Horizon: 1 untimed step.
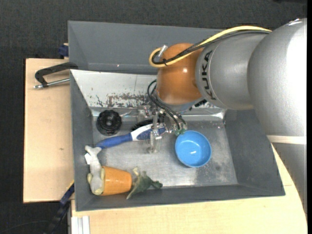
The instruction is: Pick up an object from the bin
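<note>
My gripper (pixel 154 139) hangs under the orange wrist cover in the middle of the bin. It is low, right at the brush end of a blue and white toothbrush (pixel 122 139) that lies slanted across the bin floor with its handle pointing left. A blue bowl (pixel 193 149) sits open side up just right of the gripper. A black round cap-like thing (pixel 108 122) lies to the left, near the back wall.
Along the front wall lie an orange cup-shaped thing (pixel 116 180) with a pale rim, a small green toy (pixel 145 184) and a white scrap (pixel 91 154). The arm covers the bin's back right part.
</note>
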Each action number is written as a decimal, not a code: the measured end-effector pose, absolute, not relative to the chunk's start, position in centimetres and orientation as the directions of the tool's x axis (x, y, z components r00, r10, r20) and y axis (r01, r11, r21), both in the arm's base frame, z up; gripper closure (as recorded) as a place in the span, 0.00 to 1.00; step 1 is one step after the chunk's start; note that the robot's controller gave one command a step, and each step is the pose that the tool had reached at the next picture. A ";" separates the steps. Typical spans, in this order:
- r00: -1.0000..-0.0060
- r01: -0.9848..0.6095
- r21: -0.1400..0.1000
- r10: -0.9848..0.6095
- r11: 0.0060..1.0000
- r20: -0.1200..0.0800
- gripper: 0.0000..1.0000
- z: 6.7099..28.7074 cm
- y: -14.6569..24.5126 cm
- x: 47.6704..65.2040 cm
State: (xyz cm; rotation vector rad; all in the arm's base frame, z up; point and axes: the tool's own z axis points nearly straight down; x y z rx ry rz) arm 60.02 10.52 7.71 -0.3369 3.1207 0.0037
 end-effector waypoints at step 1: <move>-0.977 -0.212 0.001 -0.212 0.977 -0.004 1.00 7.8 10.4 60.1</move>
